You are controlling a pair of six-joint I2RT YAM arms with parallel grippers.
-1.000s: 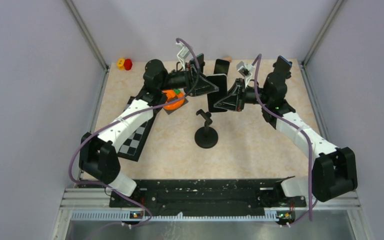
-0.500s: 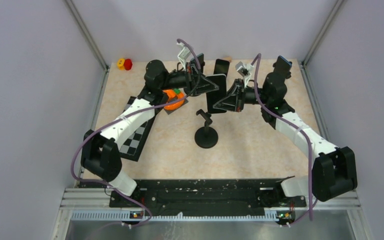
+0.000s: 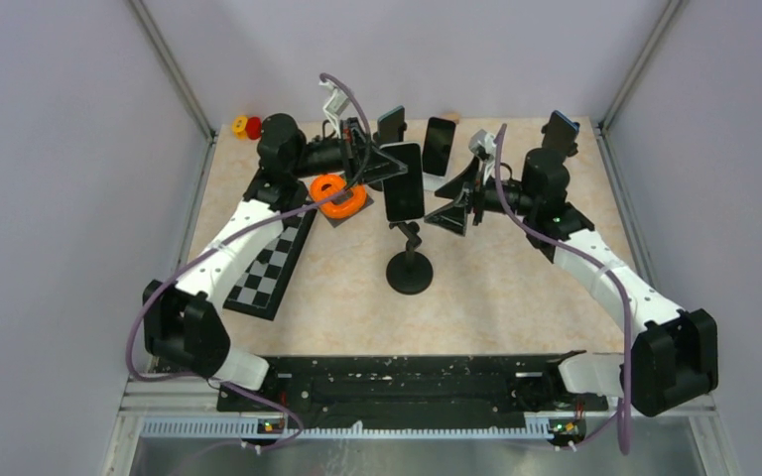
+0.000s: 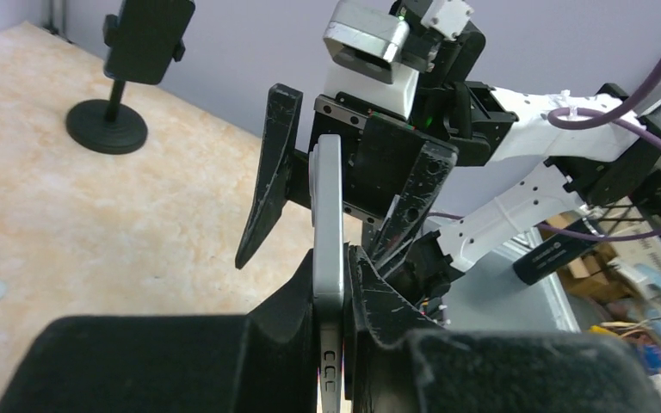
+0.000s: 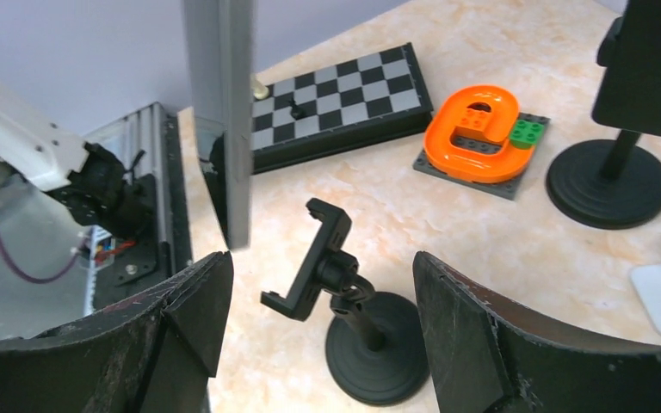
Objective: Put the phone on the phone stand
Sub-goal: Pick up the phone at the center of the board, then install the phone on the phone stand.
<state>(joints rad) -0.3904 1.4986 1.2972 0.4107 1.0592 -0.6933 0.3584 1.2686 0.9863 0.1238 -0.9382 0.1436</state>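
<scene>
Phone [image 3: 404, 181] is hanging upright in the air just above the phone stand [image 3: 410, 270] at the middle of the table [image 3: 516, 288], the left gripper [image 4: 331, 288] clamping its edge. Right gripper [image 3: 453, 203] is facing it, jaws spread wide apart. White lettering on a black bar [image 4: 559, 254] beyond the table is showing too small to read.
</scene>
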